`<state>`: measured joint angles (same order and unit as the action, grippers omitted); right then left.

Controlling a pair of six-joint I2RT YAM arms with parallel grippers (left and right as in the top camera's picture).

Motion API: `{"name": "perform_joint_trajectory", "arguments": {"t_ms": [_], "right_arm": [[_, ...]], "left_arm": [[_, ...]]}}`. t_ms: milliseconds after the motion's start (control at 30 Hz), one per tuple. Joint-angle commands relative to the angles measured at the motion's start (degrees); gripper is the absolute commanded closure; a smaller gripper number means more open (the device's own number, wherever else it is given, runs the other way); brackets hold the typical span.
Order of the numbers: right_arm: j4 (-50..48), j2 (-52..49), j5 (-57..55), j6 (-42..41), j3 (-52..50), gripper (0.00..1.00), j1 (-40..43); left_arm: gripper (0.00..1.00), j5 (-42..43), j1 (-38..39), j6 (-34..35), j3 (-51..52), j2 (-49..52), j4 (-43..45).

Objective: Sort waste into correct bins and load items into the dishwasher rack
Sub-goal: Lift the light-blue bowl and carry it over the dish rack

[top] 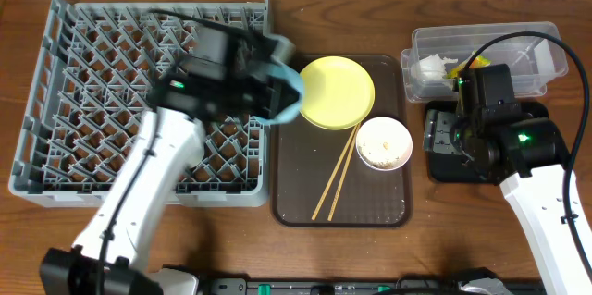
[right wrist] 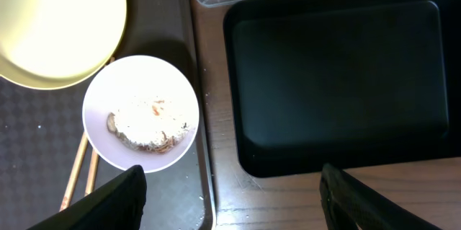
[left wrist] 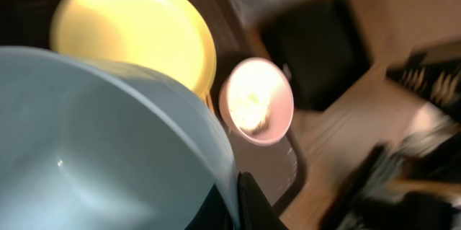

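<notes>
My left gripper (top: pixel 277 87) is shut on the rim of the light blue bowl (top: pixel 289 90), holding it above the right edge of the grey dishwasher rack (top: pixel 92 92); the bowl fills the lower left of the left wrist view (left wrist: pixel 94 143). The yellow plate (top: pixel 337 92), the white bowl (top: pixel 384 142) with food scraps (right wrist: pixel 148 125) and the chopsticks (top: pixel 335 177) lie on the brown tray (top: pixel 305 193). My right gripper (right wrist: pixel 230 201) is open and empty above the black tray (right wrist: pixel 338 86). The clear tub (top: pixel 518 55) holds crumpled white paper (top: pixel 430 66) and the wrapper (top: pixel 467 62). The small cup is out of view.
The brown serving tray sits between the rack and the black tray (top: pixel 444 161). The table's wooden surface (top: pixel 231 249) shows along the front edge. The left wrist view is blurred by motion.
</notes>
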<state>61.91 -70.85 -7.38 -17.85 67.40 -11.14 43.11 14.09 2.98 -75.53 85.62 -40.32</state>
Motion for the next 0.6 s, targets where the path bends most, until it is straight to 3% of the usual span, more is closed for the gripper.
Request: {"name": "perform_joint_trajectory", "arguments": {"t_ms": [0, 167, 233, 433, 567], "right_arm": [[0.3, 0.4, -0.8, -0.9, 0.9, 0.25, 0.5], [0.3, 0.4, -0.8, -0.9, 0.9, 0.25, 0.5], [0.3, 0.4, -0.7, -0.9, 0.9, 0.25, 0.5], [0.3, 0.4, -0.8, -0.9, 0.9, 0.25, 0.5], [0.3, 0.4, -0.8, -0.9, 0.9, 0.25, 0.5]], "left_arm": [[0.94, 19.2, -10.2, 0.1, -0.3, 1.4, 1.6], [0.94, 30.5, -21.5, 6.8, -0.3, 5.4, 9.3], [0.94, 34.1, -24.4, 12.5, -0.3, 7.8, 14.7], [0.94, 40.0, -26.9, 38.7, -0.3, 15.9, 42.8], [0.94, 40.9, -26.6, 52.6, -0.3, 20.6, 59.5]]}}
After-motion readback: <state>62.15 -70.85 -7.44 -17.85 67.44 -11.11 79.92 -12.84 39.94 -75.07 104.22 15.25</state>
